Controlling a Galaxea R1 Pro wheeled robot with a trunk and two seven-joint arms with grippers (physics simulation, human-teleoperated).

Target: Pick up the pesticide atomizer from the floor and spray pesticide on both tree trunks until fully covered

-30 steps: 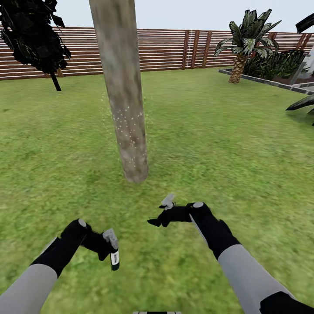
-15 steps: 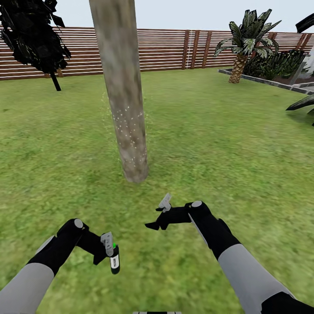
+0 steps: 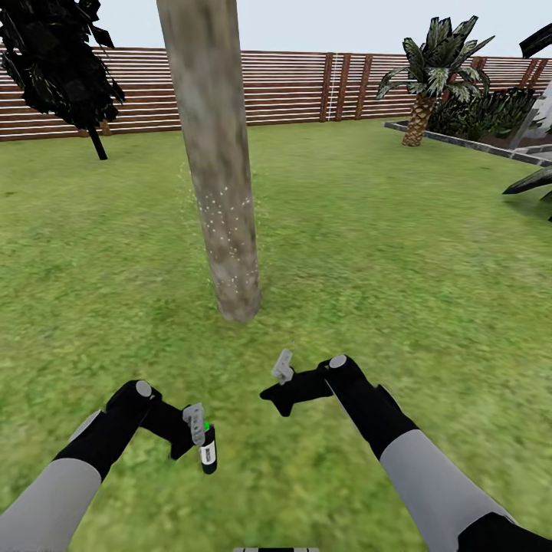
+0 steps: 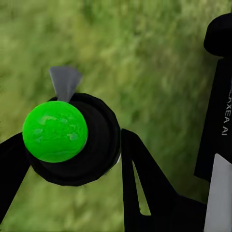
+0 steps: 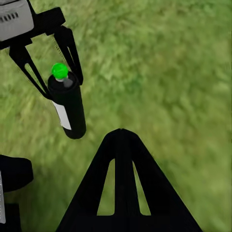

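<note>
1. Gripping the pesticide atomizer (image 3: 207, 452) in my left gripper (image 3: 201, 431), its green cap (image 4: 55, 131) sits between the fingers, low over the lawn (image 3: 399, 253).
2. My right gripper (image 3: 280, 381) hangs empty, fingers closed together.
3. Ahead stands the tree trunk (image 3: 218, 176), speckled with white droplets partway up.
</note>
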